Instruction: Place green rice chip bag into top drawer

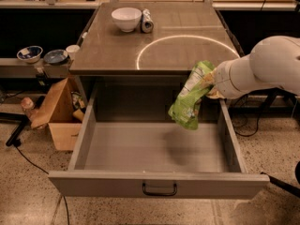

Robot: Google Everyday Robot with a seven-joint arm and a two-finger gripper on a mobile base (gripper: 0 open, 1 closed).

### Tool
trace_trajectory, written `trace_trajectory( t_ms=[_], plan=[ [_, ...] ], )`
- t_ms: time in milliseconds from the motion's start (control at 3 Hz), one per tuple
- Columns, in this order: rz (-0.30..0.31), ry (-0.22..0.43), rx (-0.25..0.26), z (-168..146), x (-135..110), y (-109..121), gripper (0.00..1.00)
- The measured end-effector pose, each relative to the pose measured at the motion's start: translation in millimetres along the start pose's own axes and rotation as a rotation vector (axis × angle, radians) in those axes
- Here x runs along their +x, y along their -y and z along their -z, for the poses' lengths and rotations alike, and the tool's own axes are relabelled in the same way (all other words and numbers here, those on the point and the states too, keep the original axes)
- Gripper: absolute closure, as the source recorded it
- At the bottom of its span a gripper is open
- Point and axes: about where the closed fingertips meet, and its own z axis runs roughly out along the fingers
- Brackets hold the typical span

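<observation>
The green rice chip bag [190,97] hangs crinkled from my gripper [212,84], which grips its top end. The white arm reaches in from the right. The bag hangs over the right rear part of the open top drawer [154,146], above its grey floor and not touching it. The drawer is pulled far out from under the table, its front panel with a small dark bar handle [159,189] nearest the camera. The fingers are mostly hidden behind the bag and the wrist.
A white bowl [126,18] and a small silver can [147,21] stand at the back of the tabletop [140,50]. A brown cardboard box [58,114] sits on the floor left of the drawer. Bowls rest on a shelf [23,67] at the far left.
</observation>
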Motion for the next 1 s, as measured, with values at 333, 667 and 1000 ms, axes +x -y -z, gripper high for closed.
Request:
trace_trajectory(
  t_ms=[333, 667, 1000],
  plan=[
    [0.000, -0.001, 0.006, 1.3, -0.8, 0.7, 1.00],
    [-0.018, -0.011, 0.006, -1.8, -4.0, -10.7, 1.00],
    [-0.029, -0.008, -0.050, -21.2, -15.5, -43.2, 1.00]
  ],
)
